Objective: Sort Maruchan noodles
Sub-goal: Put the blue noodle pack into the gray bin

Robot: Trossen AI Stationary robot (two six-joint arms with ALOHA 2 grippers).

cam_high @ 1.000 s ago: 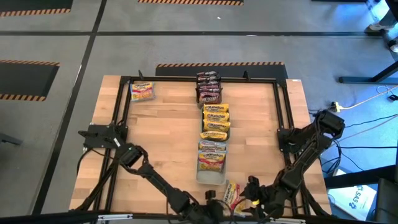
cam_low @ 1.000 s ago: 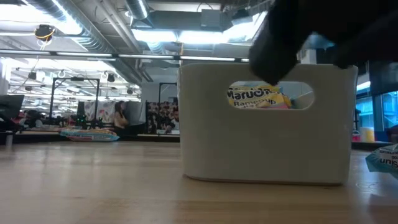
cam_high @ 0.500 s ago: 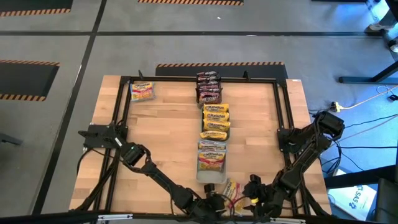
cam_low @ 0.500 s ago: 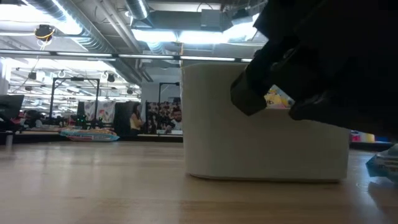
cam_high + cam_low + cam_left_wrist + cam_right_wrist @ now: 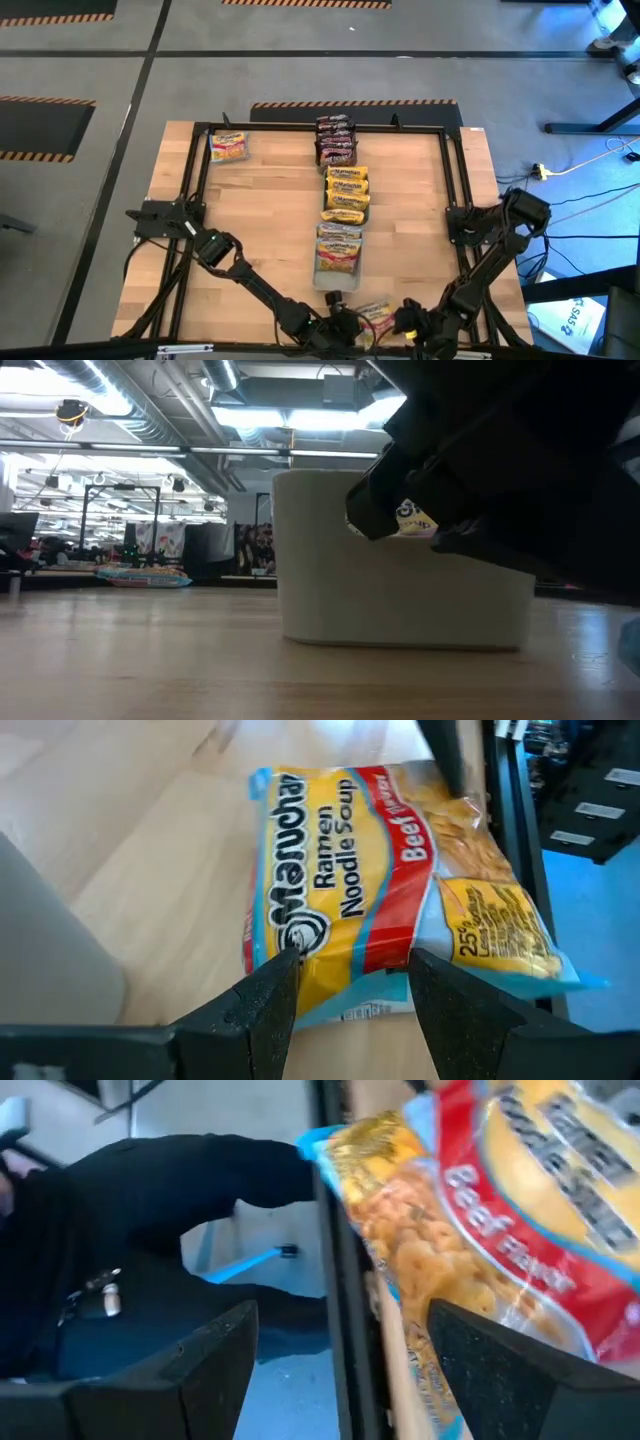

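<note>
At the near edge of the table (image 5: 260, 230), both grippers meet over 1 noodle packet (image 5: 374, 314), a yellow and red one with "Beef" printed on it. In the left wrist view the left gripper (image 5: 345, 990) has its 2 fingers (image 5: 268, 1005) part open at the packet's end; whether they press on it cannot be told. The right gripper (image 5: 340, 1355) is on the packet's right side, its fingers wide apart, the packet's corner in front of them rather than clamped.

The other packets lie in a line up the middle of the table: pale ones in a white tray (image 5: 338, 262) nearest, then yellow ones (image 5: 346, 194), then dark red-brown ones (image 5: 335, 140) at the far edge. 1 more yellow packet (image 5: 228, 147) lies alone at the far left corner.

In the low view the pale tray fills the centre, an arm dark across its right side.
</note>
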